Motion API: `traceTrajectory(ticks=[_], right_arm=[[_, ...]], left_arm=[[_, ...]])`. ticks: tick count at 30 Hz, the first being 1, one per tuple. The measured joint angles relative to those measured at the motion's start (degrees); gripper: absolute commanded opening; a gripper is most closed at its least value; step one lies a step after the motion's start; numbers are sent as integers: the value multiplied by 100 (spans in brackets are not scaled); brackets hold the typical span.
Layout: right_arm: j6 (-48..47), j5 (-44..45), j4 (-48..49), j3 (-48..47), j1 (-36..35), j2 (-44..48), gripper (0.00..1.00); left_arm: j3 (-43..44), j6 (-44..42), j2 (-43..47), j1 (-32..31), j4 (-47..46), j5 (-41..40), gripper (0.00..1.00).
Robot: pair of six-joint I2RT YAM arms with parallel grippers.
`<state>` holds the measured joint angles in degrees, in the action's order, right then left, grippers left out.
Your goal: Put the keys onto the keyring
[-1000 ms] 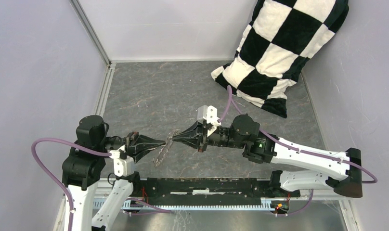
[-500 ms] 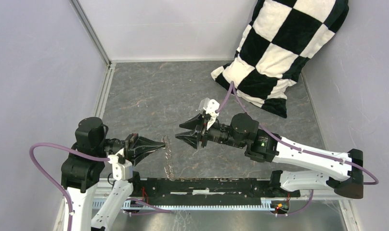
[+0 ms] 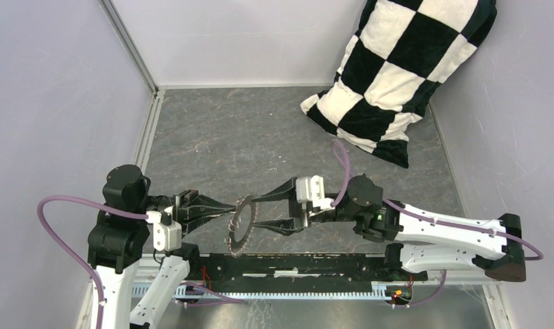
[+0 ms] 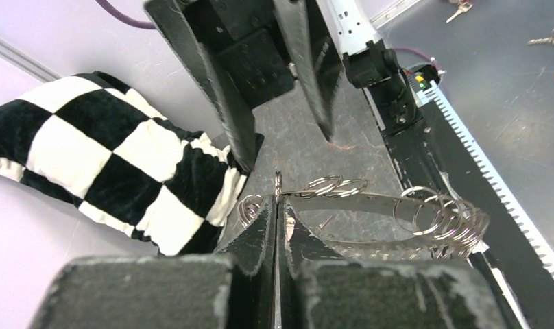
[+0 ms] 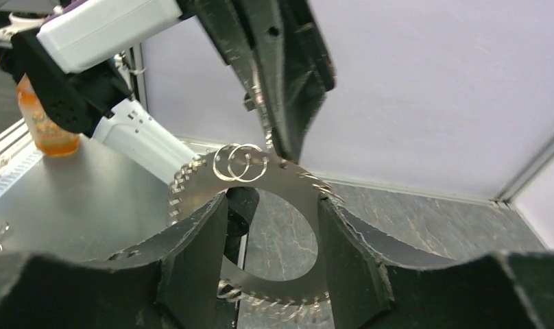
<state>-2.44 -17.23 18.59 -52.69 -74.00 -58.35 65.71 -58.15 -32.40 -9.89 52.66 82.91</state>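
Left tool [image 4: 275,205] pinches the keyring [image 5: 298,188] — right tool [image 3: 257,212] gapes beside it.

Pale lilac-grey plain walls [image 3: 55,82] enclose three sides, with a silver aluminium frame rail [image 3: 130,44] running down the back-left corner. The floor is a dark grey marble-veined tabletop [image 3: 219,137]. A black-and-white checkered plush pillow [image 3: 398,75] leans in the far right corner, touching the right wall. A black mounting bar [image 3: 295,264] and a white toothed strip [image 3: 295,293] run along the near edge, beside a brushed steel sheet [image 3: 315,315]. An orange translucent bottle [image 5: 44,123] is off-table. Light is even and diffuse.
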Motion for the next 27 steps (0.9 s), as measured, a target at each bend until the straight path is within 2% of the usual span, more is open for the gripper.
traceTrajectory(ticks=[5,13,19,27], right_arm=[[-417,-271,170,0,-131,-334,45],[-584,-304,704,0,-133,-442,28],[-579,-264,1049,-9,-133,-535,24],[-535,-291,1088,-175,-133,-787,24]], left_arm=[[-22,511,-48,0,-323,144,2],[-22,824,-55,0,-457,173,2],[-22,898,-55,0,-483,177,2],[-22,951,-55,0,-483,177,2]])
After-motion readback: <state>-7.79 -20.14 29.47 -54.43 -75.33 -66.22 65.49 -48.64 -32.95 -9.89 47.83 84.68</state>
